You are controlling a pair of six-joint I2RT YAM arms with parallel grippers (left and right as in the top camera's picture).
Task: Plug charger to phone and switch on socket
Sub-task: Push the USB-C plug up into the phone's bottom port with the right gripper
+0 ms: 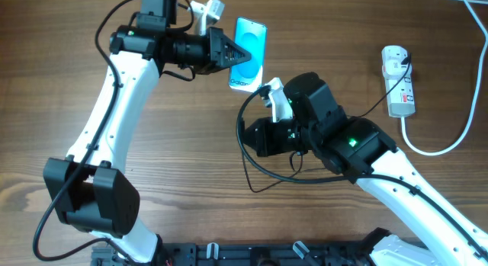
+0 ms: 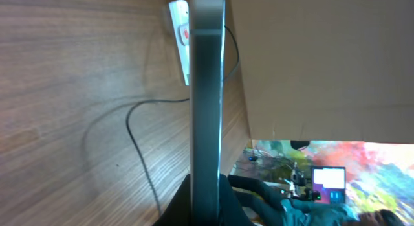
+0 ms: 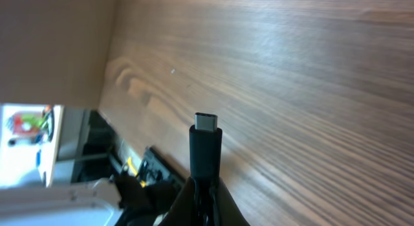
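Note:
My left gripper [image 1: 231, 54] is shut on the phone [image 1: 248, 54], whose cyan screen faces up in the overhead view. In the left wrist view the phone [image 2: 207, 103] stands edge-on between the fingers [image 2: 207, 200]. My right gripper [image 1: 255, 136] is shut on the charger; its black plug with a metal tip [image 3: 206, 145] sticks up from the fingers [image 3: 207, 187]. The thin black cable [image 1: 252, 171] loops on the table and runs toward the socket [image 1: 399, 80], a white power strip at the right. The plug is apart from the phone, straight below it.
A thick white lead [image 1: 450, 140] runs from the socket toward the right edge. The socket also shows in the left wrist view [image 2: 181, 38] behind the phone. The left arm's base [image 1: 91, 193] stands at lower left. Wooden table [image 1: 61, 106] all around.

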